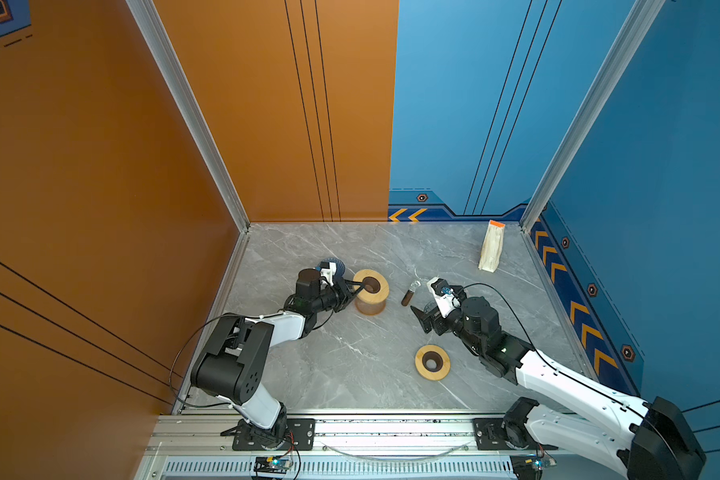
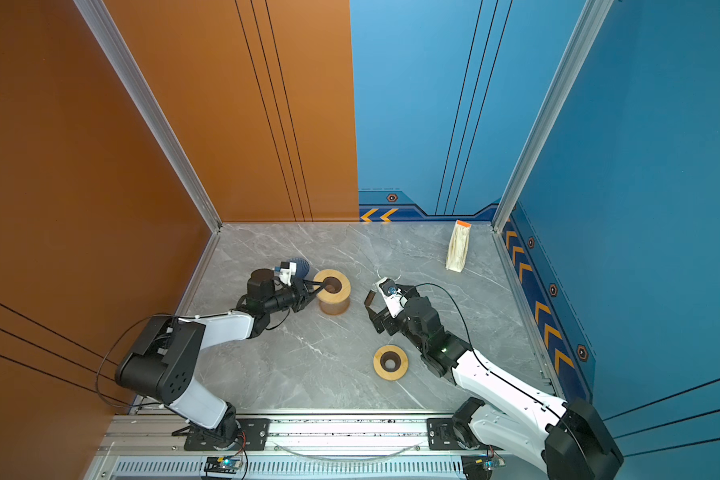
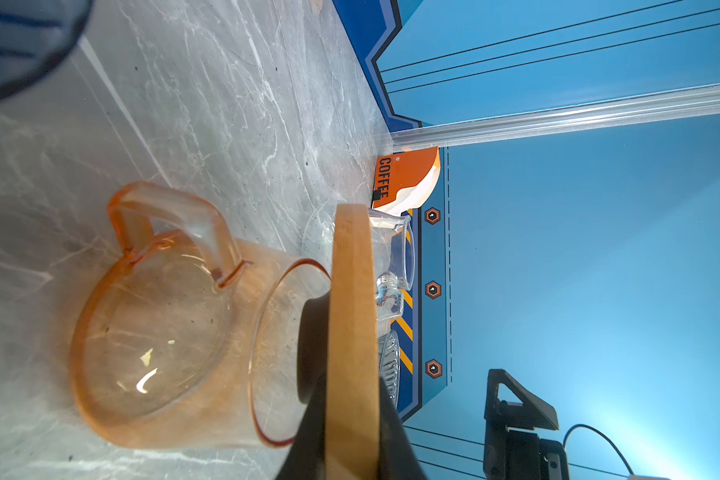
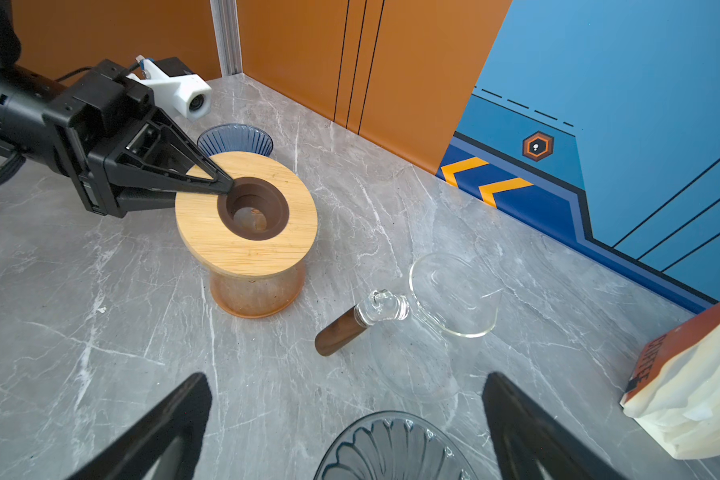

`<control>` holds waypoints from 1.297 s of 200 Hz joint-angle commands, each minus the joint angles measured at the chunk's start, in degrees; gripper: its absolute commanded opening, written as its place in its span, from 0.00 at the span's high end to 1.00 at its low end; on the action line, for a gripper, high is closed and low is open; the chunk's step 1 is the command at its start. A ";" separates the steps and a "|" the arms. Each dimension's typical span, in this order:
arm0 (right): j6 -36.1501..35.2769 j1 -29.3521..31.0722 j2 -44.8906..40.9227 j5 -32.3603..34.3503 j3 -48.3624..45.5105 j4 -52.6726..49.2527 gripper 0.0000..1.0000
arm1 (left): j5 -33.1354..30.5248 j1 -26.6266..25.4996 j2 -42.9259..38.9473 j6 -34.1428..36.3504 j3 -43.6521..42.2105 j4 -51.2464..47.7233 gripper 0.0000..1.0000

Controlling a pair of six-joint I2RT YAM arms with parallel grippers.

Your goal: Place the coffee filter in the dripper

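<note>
The coffee filter pack (image 1: 491,247) (image 2: 459,247) (image 4: 691,399), white paper with an orange COFFEE label, stands at the back right. No gripper touches it. A blue ribbed dripper (image 1: 335,266) (image 4: 235,139) sits just behind my left gripper (image 1: 362,286) (image 4: 225,183). That gripper is shut on the rim of a wooden ring (image 3: 352,332) (image 4: 246,208) lying on an orange glass carafe (image 3: 154,324). My right gripper (image 1: 418,320) (image 4: 346,382) hangs open and empty over a grey ribbed dripper (image 4: 395,449).
A clear glass carafe (image 4: 454,291) with a brown wooden handle (image 1: 407,297) lies between the two grippers. A second wooden ring (image 1: 432,362) (image 2: 390,362) lies flat nearer the front. Orange and blue walls close in the marble table (image 1: 329,374) at the left, back and right.
</note>
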 commanded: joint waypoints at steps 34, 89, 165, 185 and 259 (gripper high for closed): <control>0.13 -0.09 0.14 -0.61 1.47 1.14 0.00 | 1.18 0.64 0.82 -0.46 -0.06 1.78 0.82; 0.04 -0.09 0.55 -1.06 1.54 1.26 0.00 | 0.76 1.04 1.03 -0.72 -1.02 1.78 0.76; 0.13 -0.09 0.14 -0.86 1.06 1.68 0.00 | 1.10 1.78 0.54 -0.37 -2.51 1.78 0.71; 0.22 -0.09 0.24 -0.97 1.05 2.03 0.00 | 1.00 1.93 0.28 -0.48 -2.84 1.70 0.67; 0.78 0.00 -0.03 -0.72 1.06 2.18 0.00 | 2.06 2.95 -0.99 0.00 -4.74 1.70 0.59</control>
